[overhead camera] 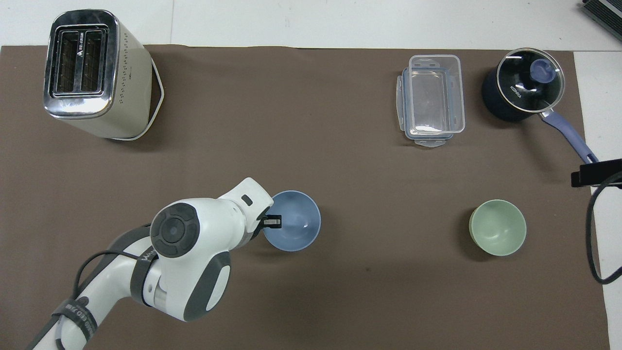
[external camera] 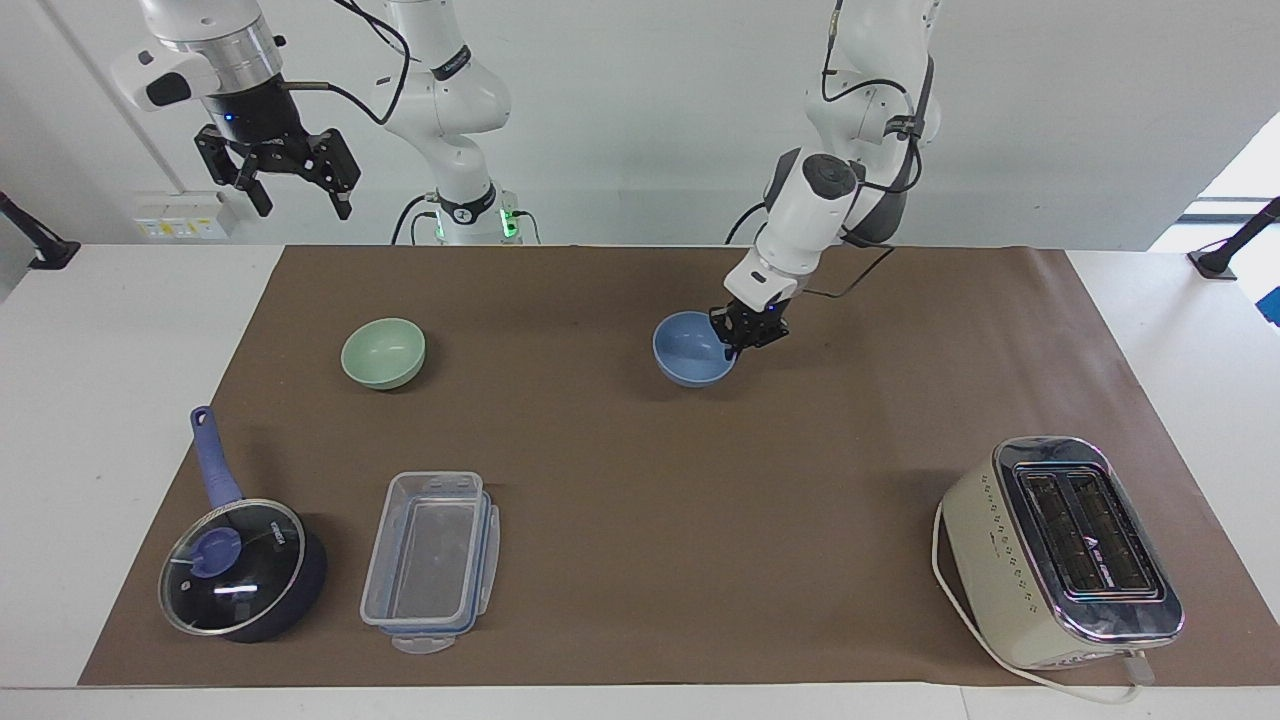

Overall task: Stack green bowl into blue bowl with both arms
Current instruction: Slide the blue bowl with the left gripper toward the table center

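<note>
Facing view: the left gripper (external camera: pixel 738 342) is clamped on the rim of the blue bowl (external camera: pixel 690 350), on the side toward the left arm's end of the table, near the middle of the brown mat (external camera: pixel 640 560).
Blue bowl height: I cannot tell whether it is just off the mat or resting on it; the shadow sits close beneath it.
Overhead check: one fingertip (overhead camera: pixel 273 222) lies inside the blue bowl's (overhead camera: pixel 294 228) rim, the other is hidden by the wrist.
Green bowl: the green bowl (external camera: pixel 383 352) sits upright on the mat toward the right arm's end, well apart from the blue bowl and untouched.
Right gripper: the right gripper (external camera: pixel 282 178) hangs high above the table edge at its own end, fingers spread apart, empty, waiting.
Step in hand: probably bringing the blue bowl to a central spot.
Risk, pinch: a one-sided rim grip could let the smooth bowl pivot or slip.
Risk, release: opening while the bowl is tilted may leave it rocking or off-centre for stacking.
Risk, next pick: the green bowl's thin rim could skid away if the right fingers land off it.
Bystanders: saucepan (external camera: pixel 243 570), clear container (external camera: pixel 430 560) and toaster (external camera: pixel 1060 550) lie farther from the robots, clear of the path.
</note>
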Controlling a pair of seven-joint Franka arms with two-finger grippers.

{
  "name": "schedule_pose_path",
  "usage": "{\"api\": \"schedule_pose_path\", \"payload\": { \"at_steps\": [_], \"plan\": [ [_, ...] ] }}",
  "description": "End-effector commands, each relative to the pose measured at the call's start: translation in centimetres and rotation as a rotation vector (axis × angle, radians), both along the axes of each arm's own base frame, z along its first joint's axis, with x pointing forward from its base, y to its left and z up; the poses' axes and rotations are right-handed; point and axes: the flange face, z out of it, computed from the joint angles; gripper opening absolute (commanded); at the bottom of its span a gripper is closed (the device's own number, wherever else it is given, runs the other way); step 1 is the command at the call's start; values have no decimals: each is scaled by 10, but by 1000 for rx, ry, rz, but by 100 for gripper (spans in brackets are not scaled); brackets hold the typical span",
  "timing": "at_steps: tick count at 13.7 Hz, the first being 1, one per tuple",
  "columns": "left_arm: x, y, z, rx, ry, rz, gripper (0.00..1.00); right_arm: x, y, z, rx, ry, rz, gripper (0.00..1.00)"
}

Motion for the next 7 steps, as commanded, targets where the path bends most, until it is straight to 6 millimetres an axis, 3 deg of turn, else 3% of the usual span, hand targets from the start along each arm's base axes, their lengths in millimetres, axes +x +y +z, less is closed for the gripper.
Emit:
{"api": "schedule_pose_path", "payload": {
  "at_steps": [1,7],
  "plan": [
    [-12,-29,-15,-10,-6,-6,0,-3,-1,1,1,-5,19,100],
    [-27,-37,-32,13,22,-29,0,-3,-1,1,1,-5,19,100]
  ]
}}
